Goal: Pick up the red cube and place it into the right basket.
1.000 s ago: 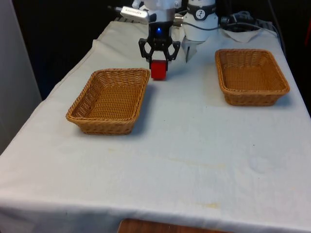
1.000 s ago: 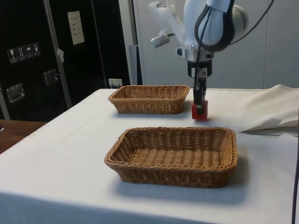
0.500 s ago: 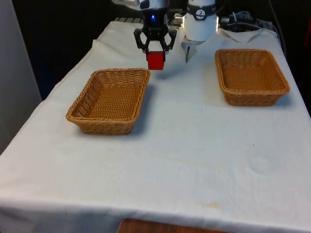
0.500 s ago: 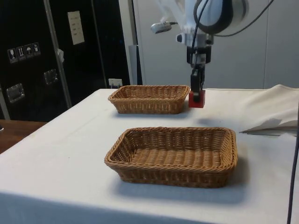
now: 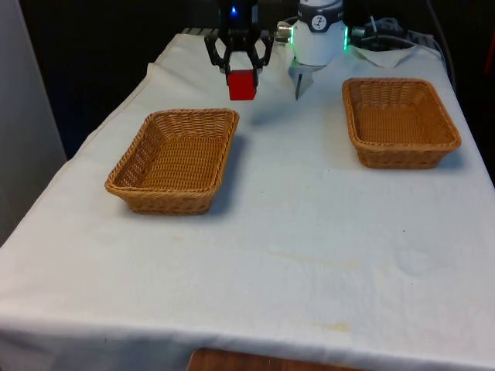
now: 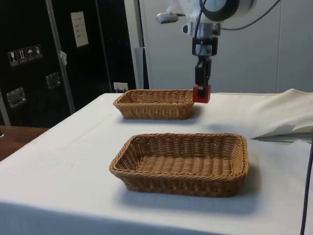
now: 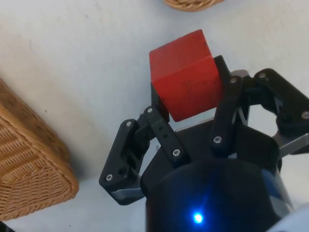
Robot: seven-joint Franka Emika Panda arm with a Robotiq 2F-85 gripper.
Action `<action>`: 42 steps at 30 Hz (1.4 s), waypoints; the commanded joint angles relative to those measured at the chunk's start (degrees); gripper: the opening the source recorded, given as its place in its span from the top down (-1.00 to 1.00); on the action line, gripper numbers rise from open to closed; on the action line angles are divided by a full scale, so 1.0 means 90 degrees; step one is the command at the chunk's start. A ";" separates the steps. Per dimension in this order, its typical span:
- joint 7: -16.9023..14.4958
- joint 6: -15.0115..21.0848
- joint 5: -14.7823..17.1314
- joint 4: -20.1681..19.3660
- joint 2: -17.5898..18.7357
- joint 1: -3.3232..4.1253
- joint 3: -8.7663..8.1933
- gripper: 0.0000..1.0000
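Since a second ago the gripper [image 5: 240, 60] has risen and drifted toward the upper left of the front view, taking the red cube [image 5: 241, 85] off the cloth; the cube sat on the table beside the basket corner then, and now it hangs in the air, clamped between the fingers [image 7: 159, 130] — a firm hold, to judge from the wrist view, where the red cube [image 7: 186, 81] sits tilted between the two black jaws.

Going left to right across the front view: the left-hand basket [image 5: 176, 160] lies at centre left, empty; just above its far right corner, at the top of the frame, hangs the held cube; the white tablecloth [image 5: 294, 224] runs bare through the middle; the right-hand basket [image 5: 400, 122] sits at upper right, also empty, well apart from the cube.

In the side view the gripper [image 6: 201, 83] holds the cube [image 6: 201, 93] at the upper centre, above the far basket's [image 6: 155, 103] corner.

The lift looks done — the carry is what remains; the drift so far runs toward the front view's left, so which basket counts as right is a matter of whose side is meant.
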 commanded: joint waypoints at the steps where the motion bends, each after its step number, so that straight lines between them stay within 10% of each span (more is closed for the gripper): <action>1: 0.0057 -0.0089 -0.0102 0.0064 0.0006 -0.0045 0.0000 0.95; 16: 0.0000 -0.0605 0.0019 0.0592 0.0006 -0.0006 -0.0051 0.95; 21: -0.0134 -0.0732 0.0369 0.0904 0.0261 0.0083 0.0000 0.95; 42: -0.0802 -0.0859 0.1655 0.2222 0.1827 0.0025 0.0274 0.95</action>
